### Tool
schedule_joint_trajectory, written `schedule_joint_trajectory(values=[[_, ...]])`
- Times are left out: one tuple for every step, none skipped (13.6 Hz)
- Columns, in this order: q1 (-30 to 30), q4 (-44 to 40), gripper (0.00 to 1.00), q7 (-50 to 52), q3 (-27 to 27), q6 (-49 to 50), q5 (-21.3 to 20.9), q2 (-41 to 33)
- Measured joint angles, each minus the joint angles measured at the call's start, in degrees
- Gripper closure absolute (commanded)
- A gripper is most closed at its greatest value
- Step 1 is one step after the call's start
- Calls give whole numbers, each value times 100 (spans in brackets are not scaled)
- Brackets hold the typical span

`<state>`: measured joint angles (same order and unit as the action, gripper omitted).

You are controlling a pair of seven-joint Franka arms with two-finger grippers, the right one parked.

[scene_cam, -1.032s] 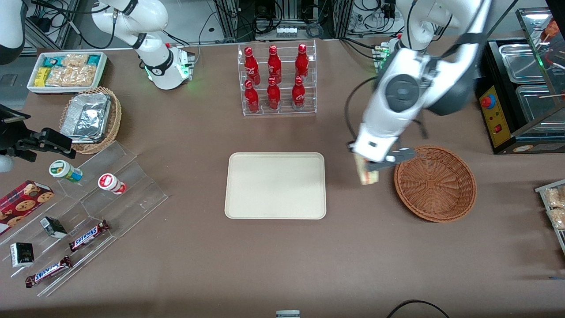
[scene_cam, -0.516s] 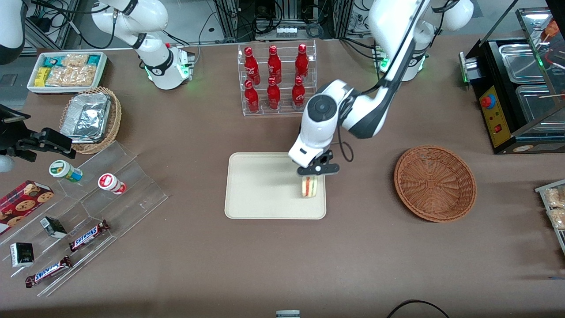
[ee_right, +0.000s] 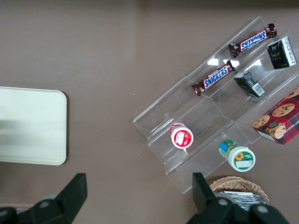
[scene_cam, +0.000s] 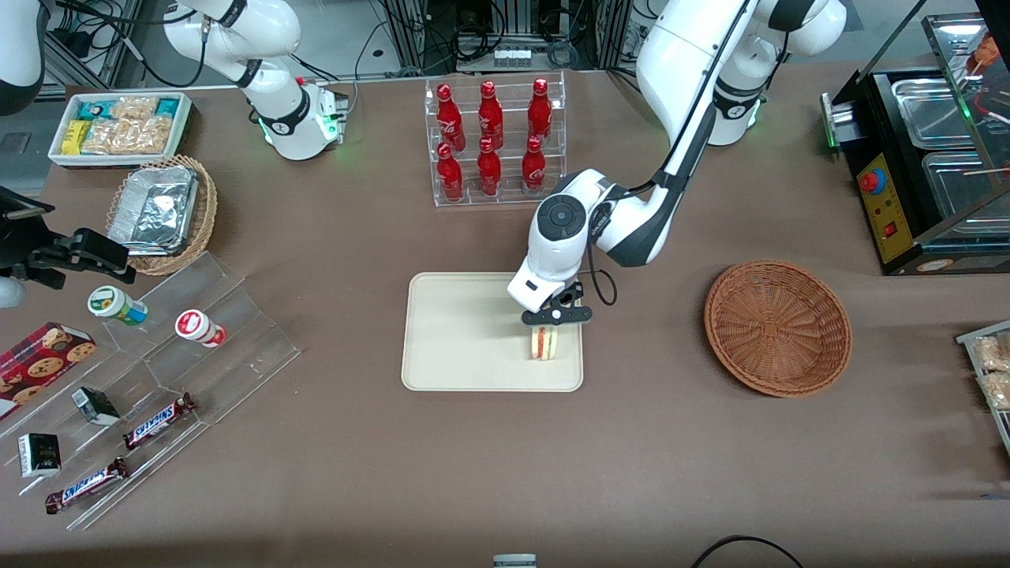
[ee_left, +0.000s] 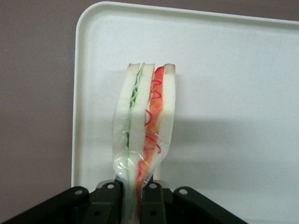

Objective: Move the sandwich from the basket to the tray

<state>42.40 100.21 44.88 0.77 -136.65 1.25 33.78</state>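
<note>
Gripper (scene_cam: 543, 327) grips sandwich (scene_cam: 543, 343) over tray (scene_cam: 465, 331); basket (scene_cam: 777, 327) sits empty.

You have a black tool (scene_cam: 555, 317) under a white arm, pinching a sandwich (scene_cam: 542, 343) of pale white bread with green and red filling stripes along its cut edge, wrapped in clear film. Under it, your tray (scene_cam: 465, 347) is plain cream, faintly speckled in the wrist view. The basket (scene_cam: 777, 327) is reddish-brown woven wicker with a ringed weave. The surface (scene_cam: 505, 465) is a flat dull brown. The bottles (scene_cam: 491, 134) in the clear rack are bright red with white script on them.
</note>
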Motion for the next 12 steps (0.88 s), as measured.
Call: schedule_joint_trajectory(values=[[0, -4, 0, 0, 0, -2, 0, 5], [0, -9, 0, -3, 0, -4, 0, 5], [0, -21, 0, -4, 1, -8, 0, 5], [0, -54, 0, -3, 2, -12, 0, 5], [0, -125, 0, 0, 2, -6, 0, 2], [0, -241, 0, 1, 2, 51, 0, -6], [-1, -398, 0, 4, 7, 231, 0, -39], [-5, -575, 0, 6, 23, 522, 1, -111], [-11, -746, 0, 6, 53, 870, 1, -243], [-23, -871, 0, 5, 97, 1199, 1, -437], [-56, -945, 0, 5, 146, 1487, 1, -685], [-123, -982, 0, 3, 180, 1790, -1, -969]])
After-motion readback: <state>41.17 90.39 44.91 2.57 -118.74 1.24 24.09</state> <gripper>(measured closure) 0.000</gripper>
